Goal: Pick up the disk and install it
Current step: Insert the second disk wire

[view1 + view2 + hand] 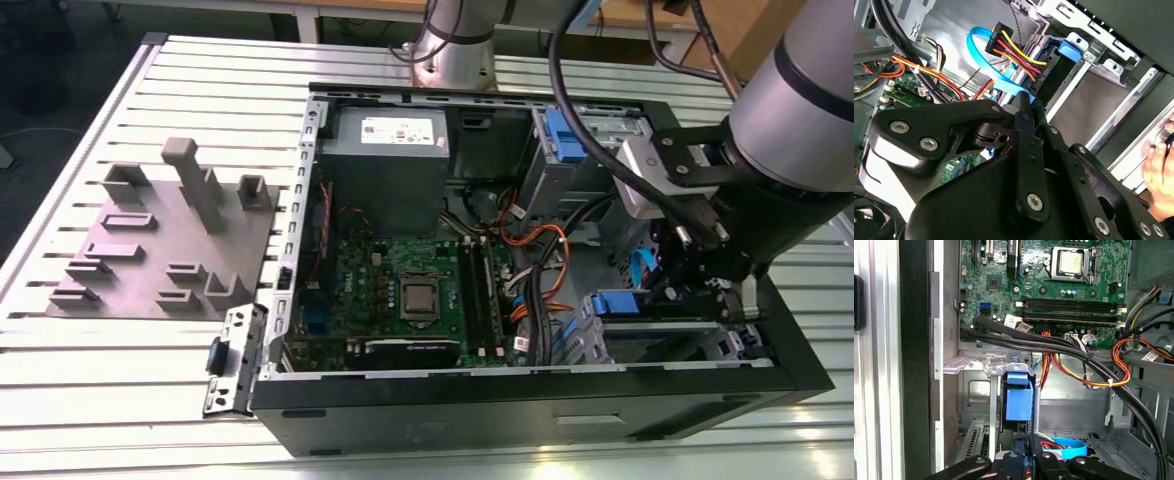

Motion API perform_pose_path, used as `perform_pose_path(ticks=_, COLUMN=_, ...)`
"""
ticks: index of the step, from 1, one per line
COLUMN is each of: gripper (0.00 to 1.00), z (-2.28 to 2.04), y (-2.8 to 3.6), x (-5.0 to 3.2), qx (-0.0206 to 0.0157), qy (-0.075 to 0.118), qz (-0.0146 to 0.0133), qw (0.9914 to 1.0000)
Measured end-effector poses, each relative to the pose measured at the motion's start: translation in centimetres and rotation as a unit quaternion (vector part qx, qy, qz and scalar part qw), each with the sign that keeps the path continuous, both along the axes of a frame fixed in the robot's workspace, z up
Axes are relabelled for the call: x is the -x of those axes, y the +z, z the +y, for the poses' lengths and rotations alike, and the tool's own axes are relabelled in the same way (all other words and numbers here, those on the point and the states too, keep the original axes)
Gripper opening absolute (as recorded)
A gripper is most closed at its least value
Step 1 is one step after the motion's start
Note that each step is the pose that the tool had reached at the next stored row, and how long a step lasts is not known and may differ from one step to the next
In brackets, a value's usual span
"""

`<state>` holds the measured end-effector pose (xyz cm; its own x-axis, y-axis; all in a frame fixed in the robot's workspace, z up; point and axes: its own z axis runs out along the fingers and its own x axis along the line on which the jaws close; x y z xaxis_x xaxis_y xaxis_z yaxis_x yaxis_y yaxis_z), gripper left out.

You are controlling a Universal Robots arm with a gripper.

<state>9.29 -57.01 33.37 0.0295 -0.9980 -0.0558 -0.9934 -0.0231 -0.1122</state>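
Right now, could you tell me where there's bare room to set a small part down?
The slatted table is bare on the exterior view's left, below the grey fixture plate. Inside the computer case it is crowded: motherboard, cables and the tool by the drive bays.

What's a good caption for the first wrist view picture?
Robot hand reaching a blue-framed disk in the computer's metal bay.

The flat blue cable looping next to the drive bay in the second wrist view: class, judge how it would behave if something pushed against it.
The flat blue cable is probably floppy: it hangs in a loose curve with nothing holding it up. It looks thin and ribbon-like, so it is likely light. A push would probably just bend it aside, not break it.
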Motion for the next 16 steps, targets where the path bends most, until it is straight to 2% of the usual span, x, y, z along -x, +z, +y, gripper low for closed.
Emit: perform_pose_path(ticks=16, gripper=0.17, z=-0.29, y=-0.58, x=0.00, qx=-0.0008, qy=0.000, qz=0.0000, qw=1.00000)
